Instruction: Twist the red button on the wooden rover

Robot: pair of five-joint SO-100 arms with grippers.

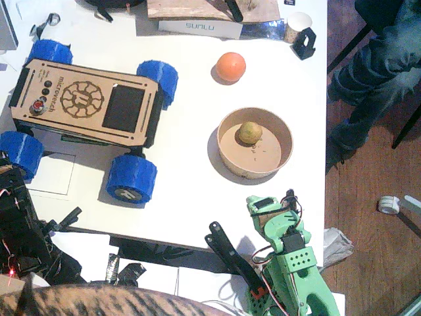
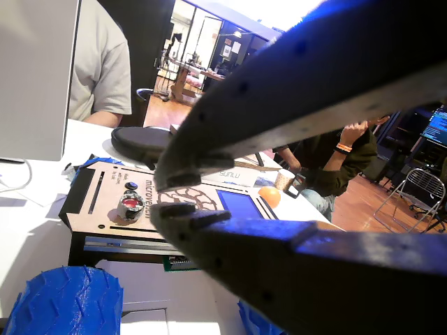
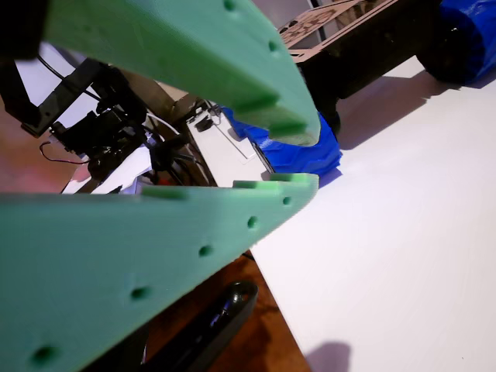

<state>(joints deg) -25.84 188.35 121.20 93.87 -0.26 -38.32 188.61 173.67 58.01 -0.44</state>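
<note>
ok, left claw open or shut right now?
Open. In a wrist view the left claw shows a small gap between its dark tips, nothing held; the red button sits beyond, untouched.

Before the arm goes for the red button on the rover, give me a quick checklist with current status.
1. red button unobstructed on top of the wooden rover: ok.
2. Left pincer empty, slightly open: ok.
3. Left pincer on the button: not ok, short of it.
4. Right pincer empty and away from the rover's deck: ok.
5. Bowl and orange ball clear of the rover: ok.
</note>
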